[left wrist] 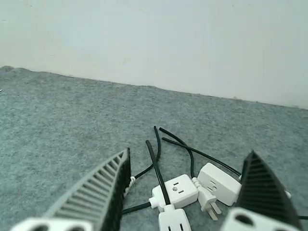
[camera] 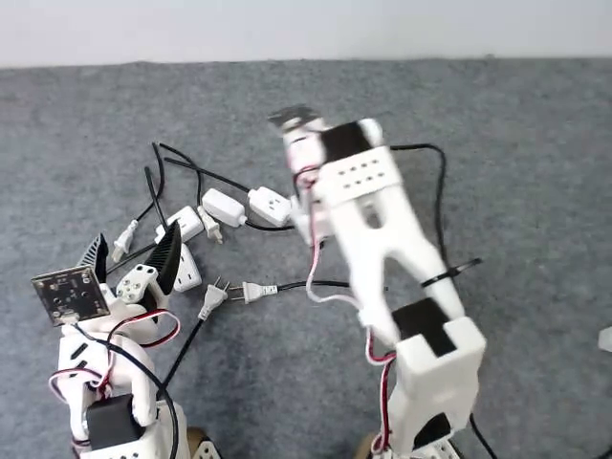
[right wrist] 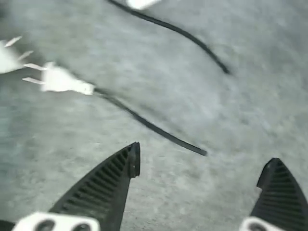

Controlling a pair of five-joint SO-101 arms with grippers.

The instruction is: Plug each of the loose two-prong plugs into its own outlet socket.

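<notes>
The left gripper (left wrist: 188, 153) hangs wide open and empty over the cluster of white outlet sockets (left wrist: 180, 189), a stance too level for pinning one down. The right gripper (right wrist: 205, 153), equally spread and holding nothing, hovers over carpet near what looks like a loose two-prong plug (right wrist: 60, 80), its cord (right wrist: 144, 122) trailing below, well set for a grab

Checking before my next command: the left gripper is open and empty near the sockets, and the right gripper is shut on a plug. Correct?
No: the right gripper is open and empty. The right wrist view shows its fingers spread over carpet, a loose plug lying beyond them. The rest is right.
</notes>
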